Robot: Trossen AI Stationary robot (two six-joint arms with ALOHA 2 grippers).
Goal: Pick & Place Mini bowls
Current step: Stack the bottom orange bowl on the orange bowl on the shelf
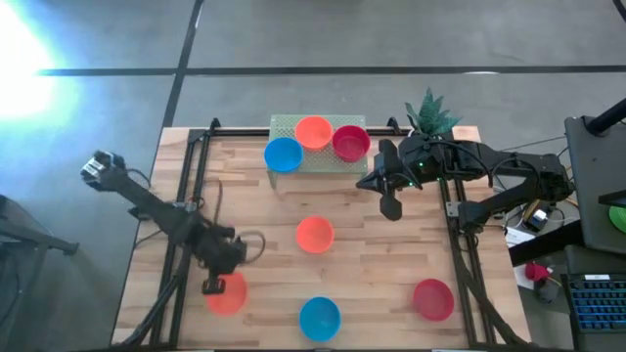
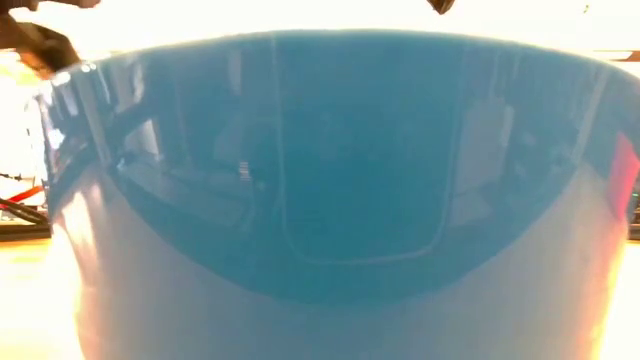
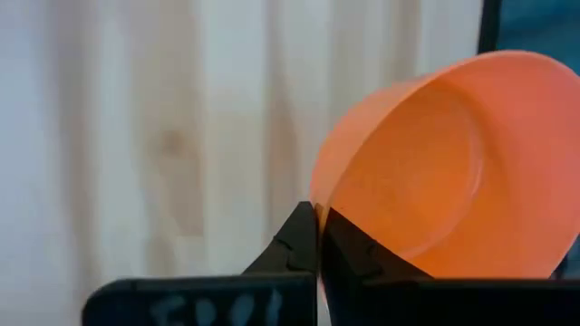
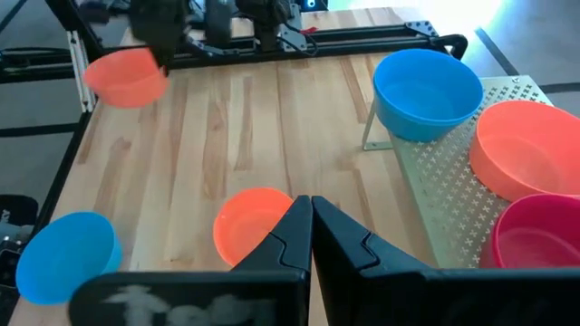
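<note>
My left gripper (image 1: 213,286) is at the table's near left, shut on an orange mini bowl (image 1: 228,295), which also shows in the right wrist view (image 4: 125,77). My right gripper (image 1: 391,207) is shut and empty, above the table just right of a green perforated tray (image 1: 293,124). The tray holds a blue bowl (image 1: 283,154), an orange bowl (image 1: 313,132) and a red bowl (image 1: 350,143). An orange bowl (image 1: 314,235), a blue bowl (image 1: 319,318) and a red bowl (image 1: 432,299) stand on the table. The blue one fills the low view (image 2: 320,150). My left gripper holds the orange bowl by its rim (image 3: 319,201), one finger (image 3: 362,255) inside the bowl and one (image 3: 292,243) outside. The bowl is tilted, its hollow turned toward the wrist camera. It is clear of the table.
A small potted green plant (image 1: 430,112) stands at the far right corner, behind my right arm. Black frame rails (image 1: 186,196) run along the table's left and right sides. Bare wood lies between the tray and the middle orange bowl.
</note>
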